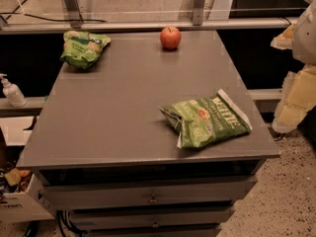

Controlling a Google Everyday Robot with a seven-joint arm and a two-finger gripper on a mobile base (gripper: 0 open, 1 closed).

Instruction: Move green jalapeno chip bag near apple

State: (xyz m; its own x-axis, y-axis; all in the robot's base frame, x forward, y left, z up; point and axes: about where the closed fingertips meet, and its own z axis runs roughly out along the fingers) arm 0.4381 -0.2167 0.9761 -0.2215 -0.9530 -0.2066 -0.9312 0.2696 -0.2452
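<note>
The green jalapeno chip bag point(207, 120) lies flat near the front right corner of the grey table point(113, 117), its white end strip towards the right edge. The apple point(170, 37), small and red, stands at the back middle of the table, well apart from the bag. My gripper point(295, 90) shows as pale yellowish-white parts at the right edge of the view. It is off the table's right side, level with the bag, and touches nothing.
A lighter green bag with pale chip pictures point(84, 47) lies at the back left corner. A pump bottle point(11, 92) stands on a ledge to the left. Drawers point(153, 196) sit under the tabletop. A box point(15, 201) is on the floor at lower left.
</note>
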